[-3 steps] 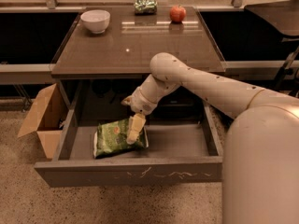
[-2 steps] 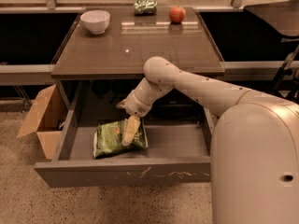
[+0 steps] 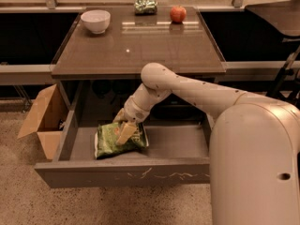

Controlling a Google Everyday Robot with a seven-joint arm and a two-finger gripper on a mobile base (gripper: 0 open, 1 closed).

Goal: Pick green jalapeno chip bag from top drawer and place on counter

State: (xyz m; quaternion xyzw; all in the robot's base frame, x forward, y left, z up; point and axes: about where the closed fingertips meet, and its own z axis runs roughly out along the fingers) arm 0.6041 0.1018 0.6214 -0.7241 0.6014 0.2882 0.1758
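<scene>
The green jalapeno chip bag (image 3: 107,143) lies flat on the floor of the open top drawer (image 3: 126,173), left of its middle. My gripper (image 3: 125,133) reaches down into the drawer from the right and sits on top of the bag, over its right half, hiding part of it. The glossy dark-brown counter (image 3: 140,48) is directly above the drawer.
On the counter's far side stand a white bowl (image 3: 95,20), a small green-and-silver packet (image 3: 146,6) and a red apple (image 3: 177,14). An open brown cardboard box (image 3: 41,122) sits on the floor left of the drawer. My arm and body fill the right foreground.
My gripper has moved a little left and down onto the bag. The bag has stayed where it lay.
</scene>
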